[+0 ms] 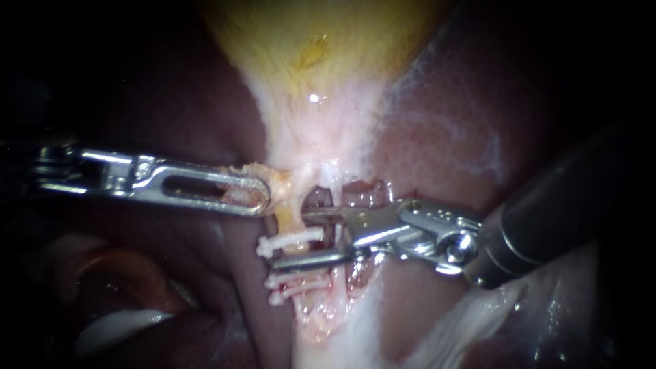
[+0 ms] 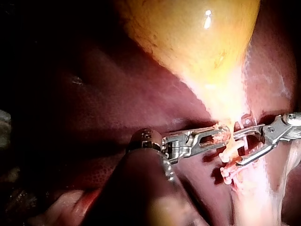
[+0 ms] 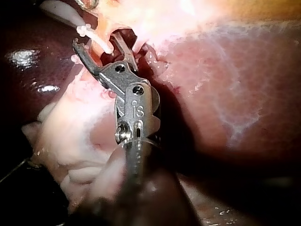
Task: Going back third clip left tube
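Closest to the camera is the dark, thick shaft of my right instrument (image 1: 547,219), coming in from the upper right. The steel right end effector (image 1: 290,239) stands wide: a clear gap shows between its two jaws. They straddle the left tube (image 1: 292,217), a thin pale-yellow strand running down from the gallbladder's neck, without gripping it.

In that gap a white plastic clip (image 1: 309,236) lies across the tube, closed on it and, as far as I can tell, free of both jaws. Just past the lower jaw, two more white clips (image 1: 295,280) sit close together on the same tube. With three clips in place, I judge the clipping itself done. What is left is the retreat. My jaws have not yet cleared the tube, so I would draw back along my shaft's line with them held apart, so as not to snag the top clip or the strand.

Beyond the tube, the slotted silver left end effector (image 1: 263,193) is closed on a shred of pale orange tissue (image 1: 273,179) beside the tube's upper end, holding it toward the left.

Farther back swells the yellow, glistening gallbladder (image 1: 321,41), and behind everything lies the dark red-brown liver (image 1: 205,116).
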